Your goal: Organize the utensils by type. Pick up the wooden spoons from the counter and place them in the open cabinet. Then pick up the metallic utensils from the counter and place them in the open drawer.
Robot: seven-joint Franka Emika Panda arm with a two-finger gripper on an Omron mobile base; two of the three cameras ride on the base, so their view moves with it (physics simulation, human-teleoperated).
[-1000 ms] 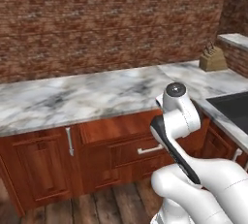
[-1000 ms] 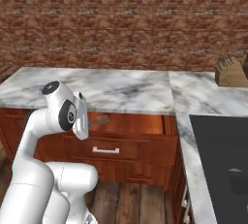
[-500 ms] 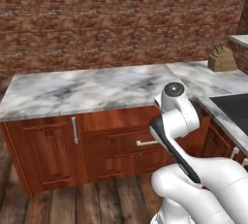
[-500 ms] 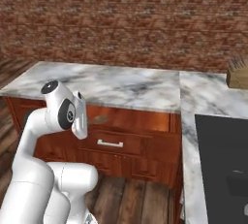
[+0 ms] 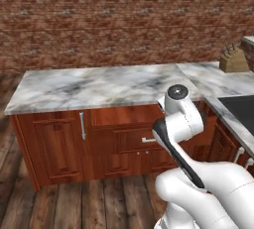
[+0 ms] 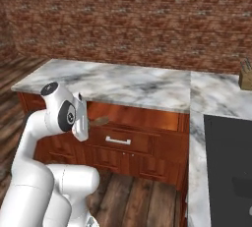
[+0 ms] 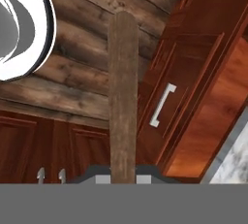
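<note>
Clenched jaws grip a wooden spoon (image 7: 122, 97) by one end, its long axis running straight out from the gripper (image 7: 122, 177), held low before the cabinet fronts beneath the marble counter (image 5: 99, 86).

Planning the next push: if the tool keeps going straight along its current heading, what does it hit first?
Judging by the hand view, the tool, shut on a wooden spoon, points at the plank floor near the cabinet fronts; depth is unclear.
</note>
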